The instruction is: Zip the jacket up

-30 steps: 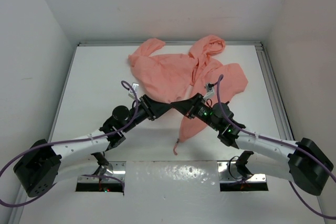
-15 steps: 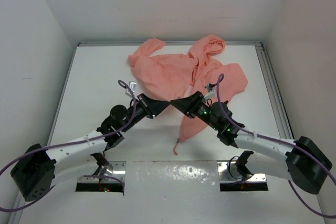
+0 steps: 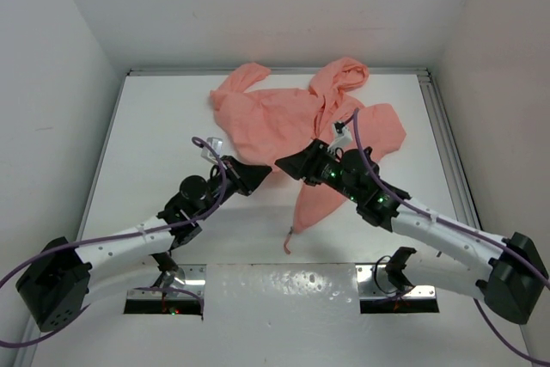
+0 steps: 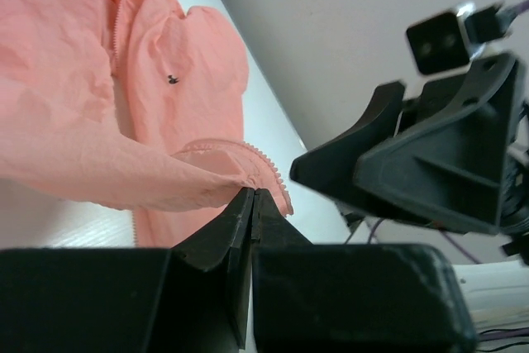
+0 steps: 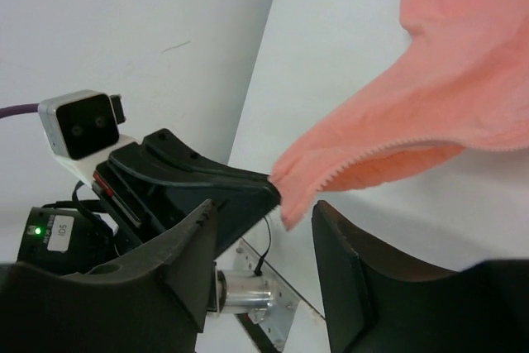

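Top camera sat high behind the arm bases (image 3: 60,285), angled down and forward. It took in the whole bench (image 3: 155,126) out to the far wall (image 3: 258,6), from well back.

Left wrist camera rode low behind the left hand (image 4: 252,196), facing far-right, very near.

Right wrist camera rode behind the right hand (image 5: 264,214), facing left, equally near.

All three shared the jacket (image 3: 275,122) hem mid-bench. Each wrist view also caught the opposite hand.

Thin matt cloth jacket (image 3: 275,122), matt black plastic left hand (image 4: 250,196), smooth white table (image 3: 155,126)
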Robot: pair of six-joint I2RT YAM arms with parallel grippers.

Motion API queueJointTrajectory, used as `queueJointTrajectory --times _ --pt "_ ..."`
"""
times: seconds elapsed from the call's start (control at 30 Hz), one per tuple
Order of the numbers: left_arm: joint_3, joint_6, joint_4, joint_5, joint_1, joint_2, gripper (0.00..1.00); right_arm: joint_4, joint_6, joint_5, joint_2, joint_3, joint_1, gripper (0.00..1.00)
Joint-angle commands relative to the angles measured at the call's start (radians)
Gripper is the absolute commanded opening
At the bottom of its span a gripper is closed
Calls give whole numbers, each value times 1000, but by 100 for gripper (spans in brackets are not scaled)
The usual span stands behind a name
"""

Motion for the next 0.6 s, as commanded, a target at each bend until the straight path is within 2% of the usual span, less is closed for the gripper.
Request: queueJointTrajectory --times 0.0,0.17,0.33,0.5,0.57 --pt "-23 83 121 6 3 -15 0 -44 -23 -37 53 73 -6 47" --pt "-34 134 148 25 3 -31 0 -9 8 -83 96 94 -46 33" --pt "-37 129 140 25 2 -48 0 -76 54 -108 131 110 -64 33" --pt "-34 128 146 34 2 -35 0 -1 123 -154 142 63 -66 36" --pt "-40 117 173 72 2 -20 0 64 132 -161 151 45 -66 33"
